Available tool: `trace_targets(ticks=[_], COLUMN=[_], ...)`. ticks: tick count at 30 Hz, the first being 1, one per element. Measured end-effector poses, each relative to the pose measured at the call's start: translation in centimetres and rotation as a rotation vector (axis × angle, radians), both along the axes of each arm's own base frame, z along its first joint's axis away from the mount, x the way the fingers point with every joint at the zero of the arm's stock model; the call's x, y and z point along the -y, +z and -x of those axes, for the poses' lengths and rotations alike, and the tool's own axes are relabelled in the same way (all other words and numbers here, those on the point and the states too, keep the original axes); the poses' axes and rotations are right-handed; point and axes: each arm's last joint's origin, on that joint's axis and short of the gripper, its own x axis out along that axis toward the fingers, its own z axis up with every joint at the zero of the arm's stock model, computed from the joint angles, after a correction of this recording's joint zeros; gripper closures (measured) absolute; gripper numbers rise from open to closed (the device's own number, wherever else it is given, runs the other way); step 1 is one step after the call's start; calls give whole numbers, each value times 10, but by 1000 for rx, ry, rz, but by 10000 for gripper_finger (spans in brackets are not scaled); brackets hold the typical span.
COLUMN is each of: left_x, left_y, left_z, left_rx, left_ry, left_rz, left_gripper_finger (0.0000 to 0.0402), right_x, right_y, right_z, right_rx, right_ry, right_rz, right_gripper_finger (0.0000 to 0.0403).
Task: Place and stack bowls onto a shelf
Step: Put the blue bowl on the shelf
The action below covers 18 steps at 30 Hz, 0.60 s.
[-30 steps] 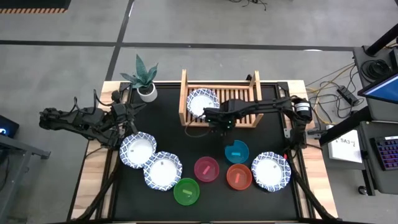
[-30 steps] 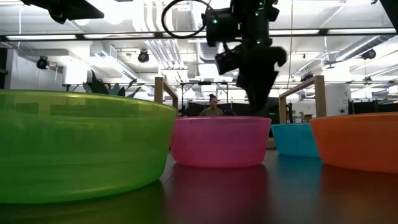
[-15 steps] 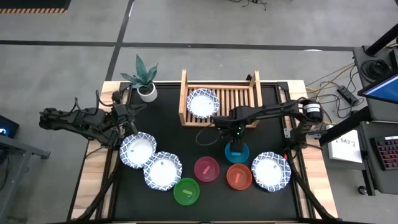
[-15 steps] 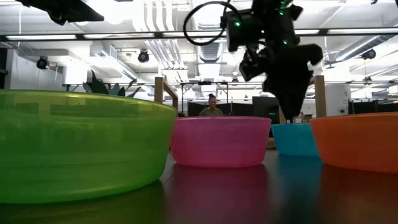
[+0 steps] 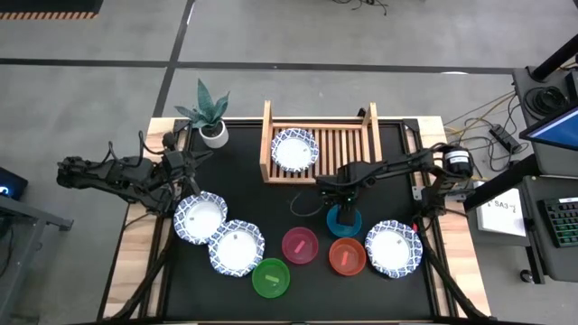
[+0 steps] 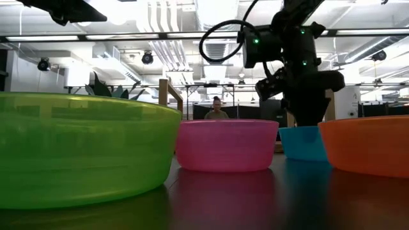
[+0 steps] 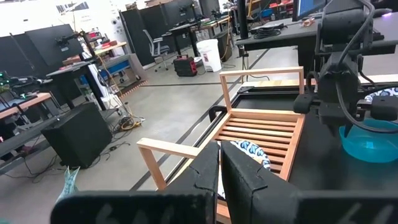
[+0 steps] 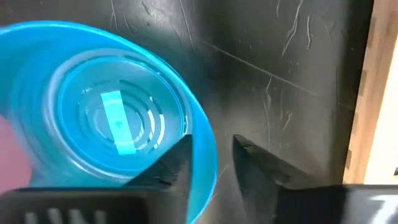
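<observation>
A teal bowl (image 5: 344,220) sits on the black mat right of centre. My right gripper (image 5: 342,209) points down at it, open, one finger (image 8: 177,160) inside the bowl and the other (image 8: 256,167) outside, astride the rim (image 8: 210,163). One white bowl with a blue rim (image 5: 294,150) rests on the left part of the wooden shelf (image 5: 345,144). My left gripper (image 7: 219,167) is shut and empty, waiting at the table's left edge (image 5: 185,178). My right gripper comes at the teal bowl from above, its fingers astride the wall. A strip of black mat shows between the outer finger and the rim. Whether the inner finger touches the wall I cannot tell. The bowl stands upright on the mat.
Two white bowls (image 5: 200,217) (image 5: 237,247) lie near my left gripper and a third (image 5: 393,248) at the near right. Magenta (image 5: 300,245), red (image 5: 347,256) and green (image 5: 271,277) bowls stand along the near side. A potted plant (image 5: 213,132) stands left of the shelf.
My right gripper has left the shelf's front, gone toward the table's near edge and somewhat to the right, and come down over the teal bowl. The bowls have stayed where they were.
</observation>
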Motion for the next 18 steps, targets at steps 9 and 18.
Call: trace_targets(ticks=[9, 18], left_x=[0, 0], left_y=[0, 0], left_z=[0, 0], left_rx=[0, -1], left_ry=[0, 0], left_rz=[0, 0], left_gripper_finger=[402, 402], right_x=[5, 50], right_y=[28, 90], right_z=[-9, -25], right_rx=[-2, 127], right_ry=[-4, -12], right_rz=[-11, 98], right_gripper_finger=[393, 394])
